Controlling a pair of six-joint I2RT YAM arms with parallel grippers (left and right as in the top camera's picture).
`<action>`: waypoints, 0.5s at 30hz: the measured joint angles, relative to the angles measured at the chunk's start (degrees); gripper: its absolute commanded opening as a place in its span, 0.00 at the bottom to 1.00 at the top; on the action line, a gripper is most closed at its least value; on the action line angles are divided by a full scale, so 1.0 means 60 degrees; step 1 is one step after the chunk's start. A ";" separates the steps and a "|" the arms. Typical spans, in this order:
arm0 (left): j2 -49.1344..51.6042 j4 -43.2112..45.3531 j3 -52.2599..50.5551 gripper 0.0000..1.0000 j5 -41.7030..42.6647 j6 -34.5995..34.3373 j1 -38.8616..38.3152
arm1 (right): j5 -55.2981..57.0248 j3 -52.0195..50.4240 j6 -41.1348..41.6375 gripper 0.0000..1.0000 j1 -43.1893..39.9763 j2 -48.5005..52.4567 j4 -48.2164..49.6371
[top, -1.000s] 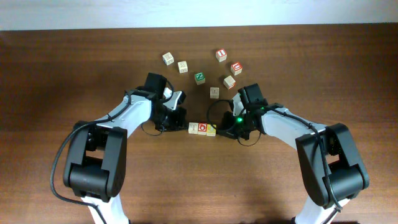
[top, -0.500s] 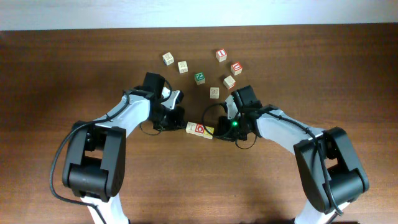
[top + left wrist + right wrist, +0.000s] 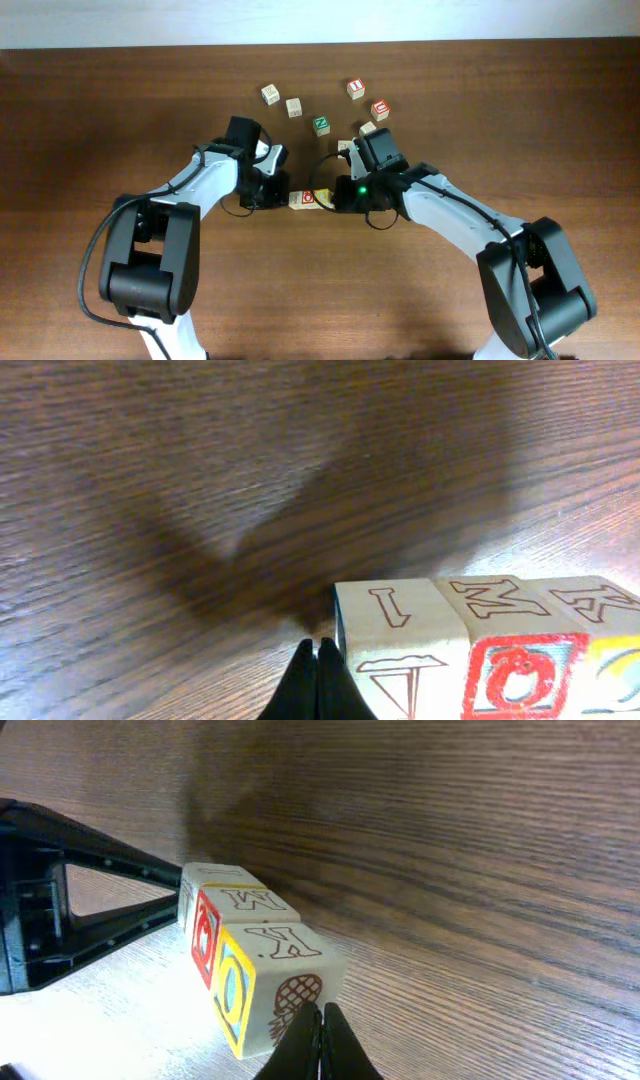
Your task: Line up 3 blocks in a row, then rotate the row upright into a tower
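Observation:
Three blocks lie side by side in a short row near the table's middle: a pale wood one [image 3: 296, 200], a red-faced one with a ring-like letter [image 3: 311, 198] and a yellow-faced one [image 3: 325, 197]. My left gripper [image 3: 284, 194] is shut, its tips [image 3: 318, 682] against the outer end of the pale block [image 3: 400, 650]. The red block [image 3: 512, 675] and the yellow block [image 3: 612, 665] follow to its right. My right gripper [image 3: 339, 197] is also shut, its tips [image 3: 322, 1042] touching the end face of the yellow block [image 3: 280, 980]. The two grippers hold the row pressed between them.
Several loose cubes lie farther back: two pale ones [image 3: 270, 94] [image 3: 293, 107], a green-faced one [image 3: 321, 124], two red-faced ones [image 3: 356, 88] [image 3: 380, 109]. Another pale cube [image 3: 368, 127] sits just behind the right wrist. The left gripper's black frame [image 3: 60, 910] fills the right wrist view's left side.
The row of three blocks has slid left and away from the front edge, turning slightly. The right arm swung left and back with it; the left gripper edged left a little.

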 measured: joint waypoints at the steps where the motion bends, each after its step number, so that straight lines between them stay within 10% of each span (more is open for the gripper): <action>1: 0.0000 0.0004 0.0000 0.00 -0.0029 -0.0004 0.0000 | 0.0058 0.0069 0.0000 0.04 0.0033 0.0000 -0.0047; 15: 0.0000 -0.0200 -0.0015 0.00 -0.0736 -0.0004 0.0000 | 0.0124 0.0393 0.0000 0.04 0.0576 -0.0259 0.0229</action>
